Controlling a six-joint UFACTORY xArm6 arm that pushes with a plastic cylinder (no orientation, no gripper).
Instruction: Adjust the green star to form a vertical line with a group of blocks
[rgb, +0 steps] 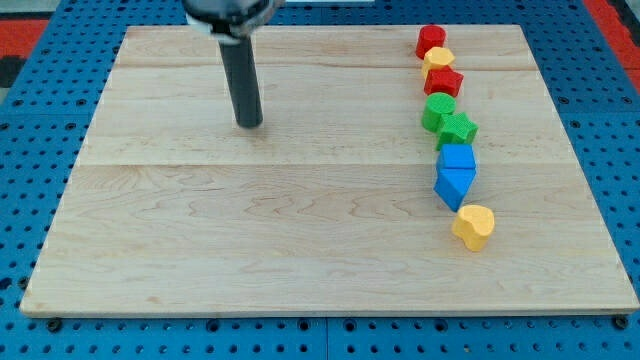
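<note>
We see a pale wooden board (300, 220) on a blue pegboard surface (30, 120), viewed from above and slightly in front. Our arm has no fingers to spread or pinch; it ends in a straight dark rod, and my tip (249, 124) rests on the board in the upper left-centre of the frame, well apart from every block.

All the blocks sit in a loose column down the right side of the frame. From the top: a red block (431, 40) of a rounded shape, a yellow block (438, 59) touching it, a red star-like block (443, 81), a green block (438, 111) of rounded outline, then the green star (458, 129), pressed against that green block's lower right. Below come a blue cube (458, 158) and a blue block (454, 186) of angled shape, touching each other, and last a yellow heart (474, 226) set slightly apart at the lower right.

The column drifts rightward as it descends, and the green star sits a little right of the red and green blocks above it. We judge it needs only a small nudge to line up, so the tip likely stands clear to choose its approach side.
</note>
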